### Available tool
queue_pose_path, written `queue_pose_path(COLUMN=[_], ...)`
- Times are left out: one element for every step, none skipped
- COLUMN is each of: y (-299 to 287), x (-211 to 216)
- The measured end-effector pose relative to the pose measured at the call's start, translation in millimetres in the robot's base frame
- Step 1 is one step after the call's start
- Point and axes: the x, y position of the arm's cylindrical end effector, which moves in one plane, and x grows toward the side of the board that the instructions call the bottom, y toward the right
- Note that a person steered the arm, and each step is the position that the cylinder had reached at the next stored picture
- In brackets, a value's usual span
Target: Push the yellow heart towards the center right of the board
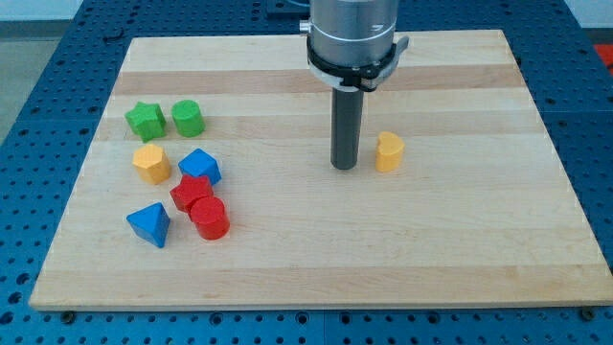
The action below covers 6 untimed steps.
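Our tip (345,167) sits on the board (316,278) just left of the yellow heart (388,151), near it with a thin gap, maybe not touching yet. No gripper here, only a bare rod, so nothing opens, shuts or holds.

The heart is a little right of the board's middle, so it needs a push toward the view's right.

Risks as we judge them:
- The tip looks slightly lower than the heart's middle; an off-centre push could spin the heart or let it slip toward the view's top.
- Too long a push could carry it toward the right edge.

The other blocks are well apart on the view's left: green star (145,120), green block (187,118), yellow block (151,163), blue block (200,167), two red blocks (201,206), blue wedge (149,224). No clash likely.
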Motion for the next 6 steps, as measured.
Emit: queue_pose_path(y=[17.7,32.4,55.3,79.1,102.9,114.4], x=[7.7,7.6,1.2,-9.0,-17.4,-21.6])
